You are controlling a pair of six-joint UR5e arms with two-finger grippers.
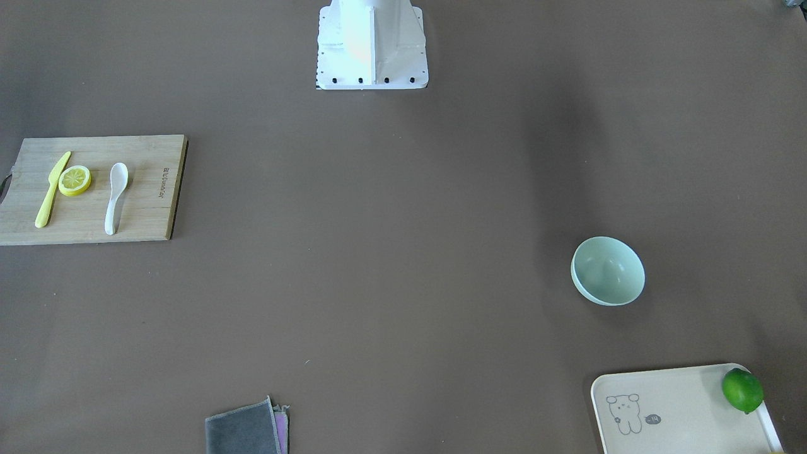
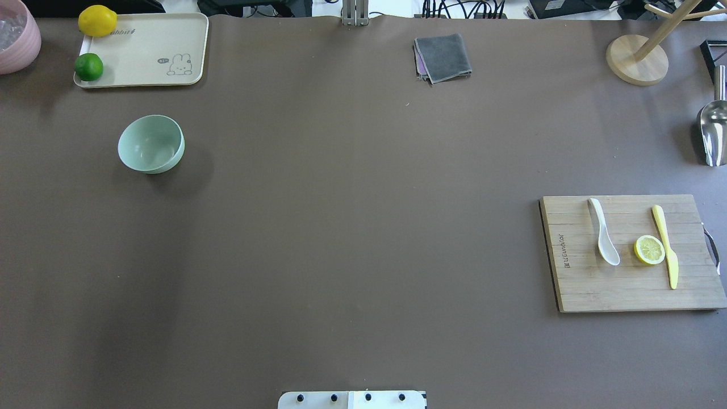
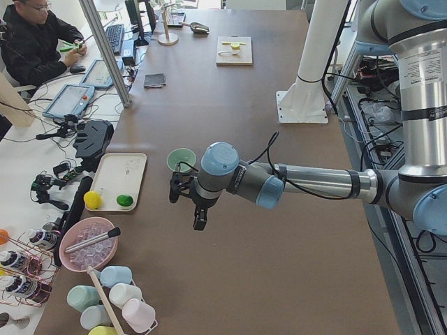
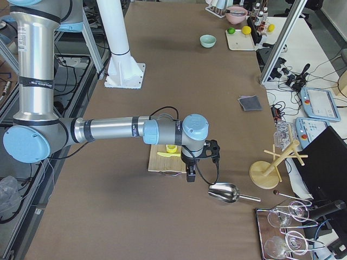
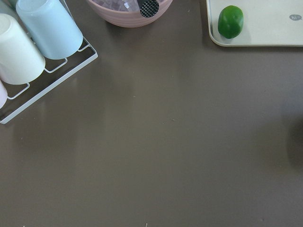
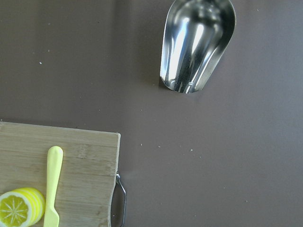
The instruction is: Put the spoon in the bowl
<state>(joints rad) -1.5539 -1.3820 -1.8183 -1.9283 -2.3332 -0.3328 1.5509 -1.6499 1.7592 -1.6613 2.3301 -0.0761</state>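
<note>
The white spoon (image 2: pixel 604 233) lies flat on a wooden cutting board (image 2: pixel 625 289) at the table's right; it also shows in the front view (image 1: pixel 116 197). The mint-green bowl (image 2: pixel 151 144) stands upright and empty at the far left, also in the front view (image 1: pixel 608 271). My left gripper (image 3: pixel 186 208) hangs above the table near the bowl, seen only in the left side view. My right gripper (image 4: pixel 201 165) hangs past the board's outer end, seen only in the right side view. Both are open. Neither holds anything I can see.
A lemon slice (image 2: pixel 649 250) and a yellow knife (image 2: pixel 665 247) lie beside the spoon. A cream tray (image 2: pixel 147 62) holds a lime (image 2: pixel 89 67) and a lemon (image 2: pixel 97 21). A grey cloth (image 2: pixel 443 57), a metal scoop (image 2: pixel 713 133), a pink bowl (image 2: pixel 17 34) and a cup rack (image 5: pixel 47 66) stand at the edges.
</note>
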